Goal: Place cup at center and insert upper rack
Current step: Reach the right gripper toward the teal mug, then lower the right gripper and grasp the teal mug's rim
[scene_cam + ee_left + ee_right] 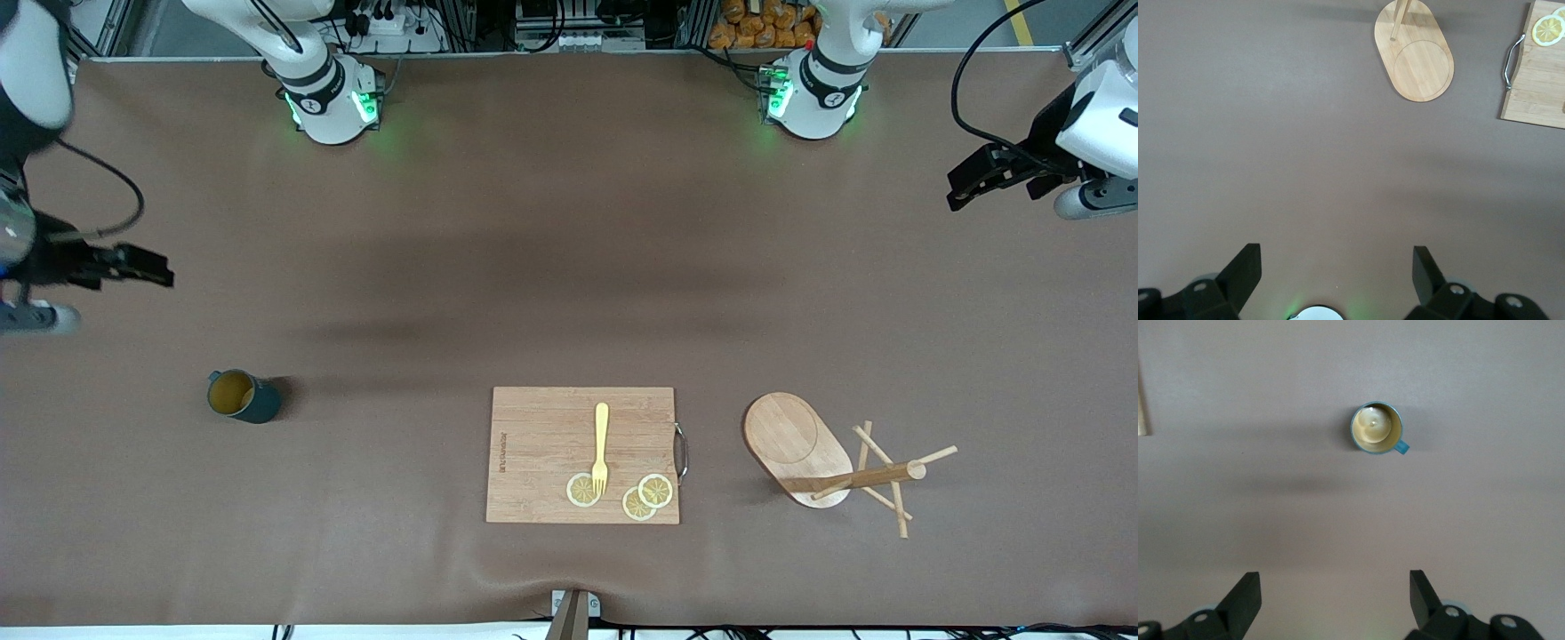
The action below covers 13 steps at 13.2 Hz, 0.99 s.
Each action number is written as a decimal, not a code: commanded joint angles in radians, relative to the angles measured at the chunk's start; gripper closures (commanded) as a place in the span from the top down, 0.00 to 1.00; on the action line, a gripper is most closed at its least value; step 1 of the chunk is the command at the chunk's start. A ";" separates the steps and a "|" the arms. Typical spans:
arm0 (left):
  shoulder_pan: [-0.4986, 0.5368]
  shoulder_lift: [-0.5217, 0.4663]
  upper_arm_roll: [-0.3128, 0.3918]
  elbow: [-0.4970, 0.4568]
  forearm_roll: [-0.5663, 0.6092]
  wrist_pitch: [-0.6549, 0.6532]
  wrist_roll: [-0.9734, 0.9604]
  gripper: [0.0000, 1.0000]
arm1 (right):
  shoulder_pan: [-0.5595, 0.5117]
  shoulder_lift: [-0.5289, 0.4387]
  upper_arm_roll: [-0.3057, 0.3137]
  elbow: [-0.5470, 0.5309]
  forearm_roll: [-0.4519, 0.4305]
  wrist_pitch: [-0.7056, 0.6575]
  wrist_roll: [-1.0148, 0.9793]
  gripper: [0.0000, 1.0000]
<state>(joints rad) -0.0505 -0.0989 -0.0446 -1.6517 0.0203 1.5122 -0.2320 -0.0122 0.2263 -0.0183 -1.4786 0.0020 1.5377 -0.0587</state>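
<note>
The dark teal cup [242,396] with a yellow inside stands upright toward the right arm's end of the table; the right wrist view shows the cup [1377,428] from above, well ahead of the fingers. My right gripper [167,269] hovers open over bare table, farther from the front camera than the cup. The upper rack [853,478] stands upright, its post end resting on its flat oval base [791,436], its pegs crossing at the free end. My left gripper [958,188] hangs open and empty near the left arm's table end; the left wrist view shows the base [1415,57].
A wooden cutting board [542,444] with a metal handle lies between the cup and the rack, carrying a yellow fork [601,449] and three lemon slices [582,490]. The board's corner [1538,87] also appears in the left wrist view. Brown table cloth lies all around.
</note>
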 commanded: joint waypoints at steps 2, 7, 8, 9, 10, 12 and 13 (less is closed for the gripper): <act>0.001 0.008 0.000 0.013 0.010 -0.009 0.014 1.00 | 0.003 0.064 -0.002 0.018 -0.004 0.038 0.005 0.97; 0.006 0.008 0.000 0.013 0.010 -0.009 0.014 1.00 | 0.020 0.114 -0.002 0.012 -0.005 0.082 0.005 0.95; 0.006 0.008 0.000 0.013 0.010 -0.009 0.014 1.00 | 0.018 0.129 0.000 0.008 -0.005 0.097 0.005 0.95; 0.008 0.008 0.000 0.013 0.010 -0.007 0.014 1.00 | 0.020 0.143 -0.002 -0.002 -0.005 0.123 0.003 0.95; 0.008 0.008 0.000 0.013 0.010 -0.007 0.014 1.00 | 0.018 0.151 -0.002 -0.032 -0.005 0.180 0.002 0.95; 0.008 0.008 0.000 0.012 0.010 -0.007 0.014 1.00 | 0.017 0.151 -0.002 -0.121 -0.005 0.309 -0.004 0.97; 0.008 0.008 0.002 0.012 0.010 -0.007 0.014 1.00 | 0.018 0.154 -0.002 -0.153 -0.005 0.367 -0.016 0.97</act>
<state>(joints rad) -0.0475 -0.0951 -0.0423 -1.6518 0.0203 1.5122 -0.2320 0.0036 0.3940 -0.0192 -1.5617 0.0020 1.8215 -0.0625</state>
